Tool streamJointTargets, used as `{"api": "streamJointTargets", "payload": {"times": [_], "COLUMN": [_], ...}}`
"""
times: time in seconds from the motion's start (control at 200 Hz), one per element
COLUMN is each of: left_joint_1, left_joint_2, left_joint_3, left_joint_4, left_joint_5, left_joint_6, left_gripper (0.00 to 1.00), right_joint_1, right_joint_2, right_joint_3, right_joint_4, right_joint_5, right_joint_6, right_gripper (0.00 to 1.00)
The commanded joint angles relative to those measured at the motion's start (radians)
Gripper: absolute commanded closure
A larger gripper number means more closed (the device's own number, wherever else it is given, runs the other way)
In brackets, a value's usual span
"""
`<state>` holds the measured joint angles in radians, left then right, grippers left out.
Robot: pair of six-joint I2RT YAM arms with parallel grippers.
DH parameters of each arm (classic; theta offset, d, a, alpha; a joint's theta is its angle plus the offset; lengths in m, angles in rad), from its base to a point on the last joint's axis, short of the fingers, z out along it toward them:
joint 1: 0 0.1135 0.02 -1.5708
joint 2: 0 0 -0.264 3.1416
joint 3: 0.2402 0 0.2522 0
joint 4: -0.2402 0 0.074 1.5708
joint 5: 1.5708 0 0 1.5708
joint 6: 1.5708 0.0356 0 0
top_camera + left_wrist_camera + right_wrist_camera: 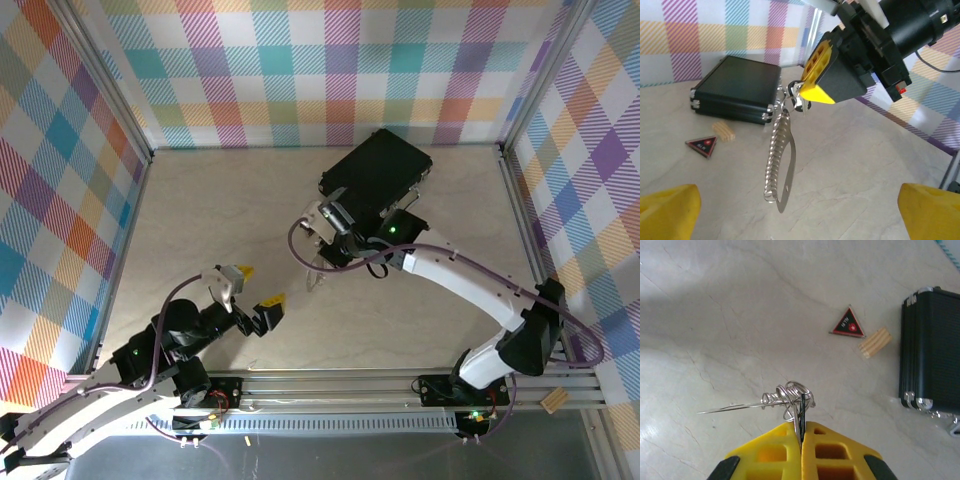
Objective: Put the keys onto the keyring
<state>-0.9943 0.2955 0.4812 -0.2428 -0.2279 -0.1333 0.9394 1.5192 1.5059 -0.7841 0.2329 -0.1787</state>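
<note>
My right gripper (802, 432) is shut on the keys (803, 407), a thin black head and a silver blade pinched between its yellow fingers. Small coiled rings link them to the keyring (735, 408), seen edge-on here. In the left wrist view the keyring (781, 165) hangs as a long silvery oval loop below the right gripper (812, 95), above the table. From above, the keyring (316, 277) dangles under the right gripper (325, 240) at mid-table. My left gripper (258, 286) stands open a short way to the left of it, with nothing between its fingers (670, 212).
A black case (378, 175) with metal latches lies at the back, right behind the right gripper. On the table near it lie a red-and-black triangular tag (847, 325) and a small wooden block (875, 342). Plaid walls close in the table on three sides.
</note>
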Motion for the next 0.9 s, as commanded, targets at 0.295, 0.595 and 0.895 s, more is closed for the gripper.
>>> {"api": "streamJointTargets", "payload": {"times": [0.295, 0.595, 0.895], "left_joint_1": [-0.006, -0.006, -0.006], "left_joint_2": [-0.092, -0.097, -0.11], "left_joint_3": [-0.036, -0.082, -0.08], "left_joint_4": [-0.092, -0.049, -0.055], "left_joint_5": [-0.088, -0.07, -0.071], "left_joint_6": [-0.032, -0.031, -0.014], "left_gripper": [0.0, 0.0, 0.0], "right_joint_1": [-0.04, -0.042, -0.053], "right_joint_2": [0.095, 0.183, 0.289], "right_joint_3": [0.051, 0.138, 0.231], "right_joint_4": [0.131, 0.13, 0.127], "right_joint_5": [-0.098, -0.113, -0.137], "right_joint_6": [0.034, 0.036, 0.042], "right_gripper": [1.0, 1.0, 1.0]}}
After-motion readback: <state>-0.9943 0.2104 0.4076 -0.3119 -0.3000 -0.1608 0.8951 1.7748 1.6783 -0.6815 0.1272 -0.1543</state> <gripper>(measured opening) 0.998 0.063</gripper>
